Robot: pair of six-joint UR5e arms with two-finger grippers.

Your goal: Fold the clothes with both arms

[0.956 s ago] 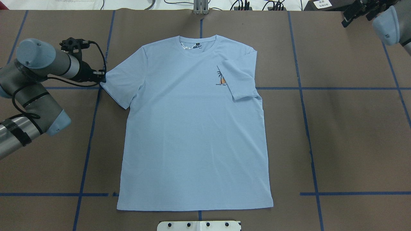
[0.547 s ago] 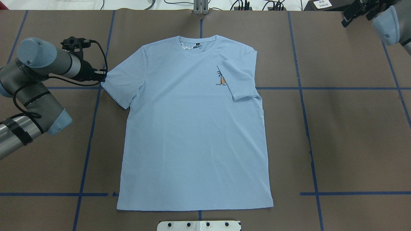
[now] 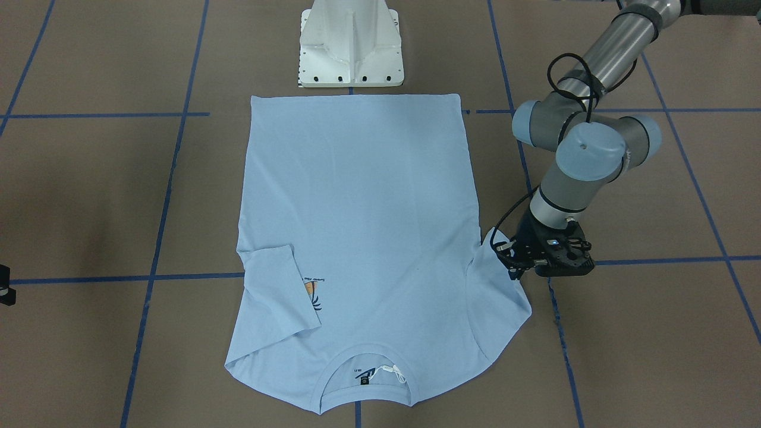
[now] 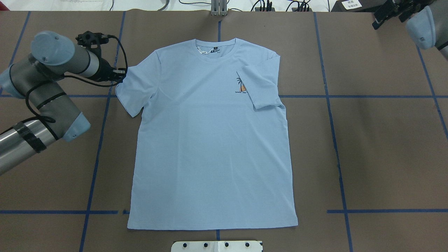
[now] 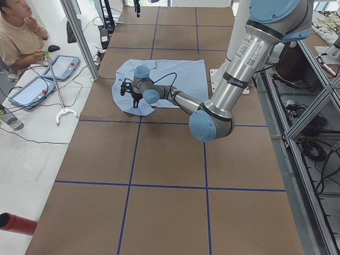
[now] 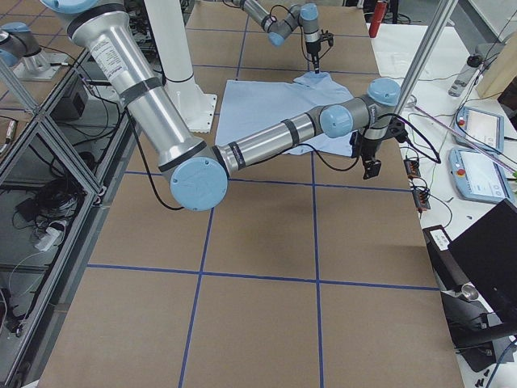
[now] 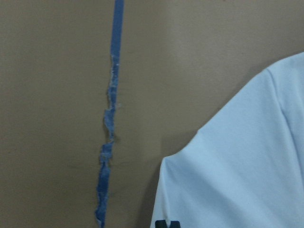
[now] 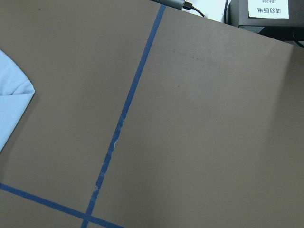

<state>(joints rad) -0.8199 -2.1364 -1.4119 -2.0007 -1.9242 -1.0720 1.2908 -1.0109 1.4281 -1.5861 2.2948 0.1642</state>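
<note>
At the near edge of the table (image 4: 385,147), at its middle, stands the white pedestal base (image 4: 217,246), and just beyond it lies the hem of the light blue T-shirt (image 4: 210,157). The shirt is spread flat and face up along the table's centre, its collar (image 4: 215,53) pointing to the far edge. Farther up, the right sleeve (image 4: 261,87) is folded inward over the chest and covers part of the palm-and-sun print (image 4: 240,85). Toward the left edge, the left sleeve (image 4: 134,87) is drawn in and raised at its outer corner, where the left gripper (image 4: 120,72) is clamped on the cloth. In the left wrist view the black fingertips (image 7: 161,223) show just at the sleeve's edge, beside a frayed blue tape line (image 7: 110,118). Inside the collar sit the dark neck label (image 4: 215,48) and its white string. Over the far right corner hangs the right gripper (image 4: 381,16), well apart from the shirt. Its jaws are apart.
</note>
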